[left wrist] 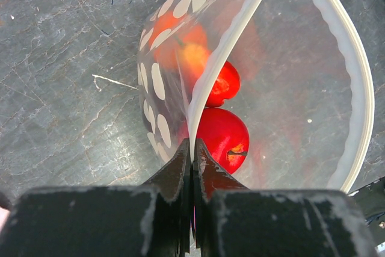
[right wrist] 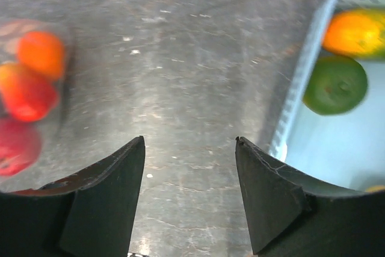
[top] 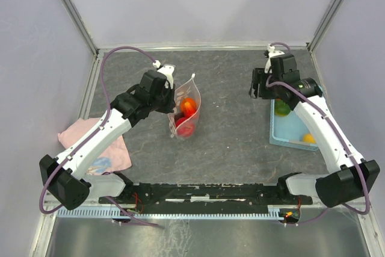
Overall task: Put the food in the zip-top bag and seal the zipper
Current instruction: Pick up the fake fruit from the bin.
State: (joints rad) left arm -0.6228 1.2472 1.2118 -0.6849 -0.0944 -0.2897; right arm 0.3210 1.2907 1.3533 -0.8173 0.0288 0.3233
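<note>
Left gripper [top: 171, 96], top view: it meets the left edge of the zip-top bag [top: 187, 111], which stands mouth-up left of the table's centre with red and orange food [top: 187, 108] inside. The right gripper [top: 260, 86] hangs over bare table just left of the far end of the light-blue basket [top: 290, 132] on the right. A green fruit [top: 281, 108] and a yellow fruit [top: 308, 138] remain in the basket. A pink cloth [top: 90, 142] lies near left, beneath the left arm.

Left wrist view: the jaws are clenched flat on the zipper [left wrist: 240, 28], pinching one lip of the mouth. The other lip bows outward, so the mouth is open. Two red fruits [left wrist: 222, 133] rest at the bottom. The film is thin and limp and would probably collapse if released. The zipper strip looks like the stiffest part and is the recommended hold for sealing.

Right wrist view: the jaws are spread and hold nothing. The basket rim [right wrist: 295, 88] is at right, with the green fruit and an orange-yellow mango [right wrist: 355, 31] inside. Both are glossy and rounded and are likely light and prone to slip or roll. Grip each across its widest part.

Surface and room: the table [top: 234, 130] is flat, dark and stone-patterned, with a matte look. Pale walls close the far, left and right sides. Bag and basket stand well apart, with bare surface between them.
</note>
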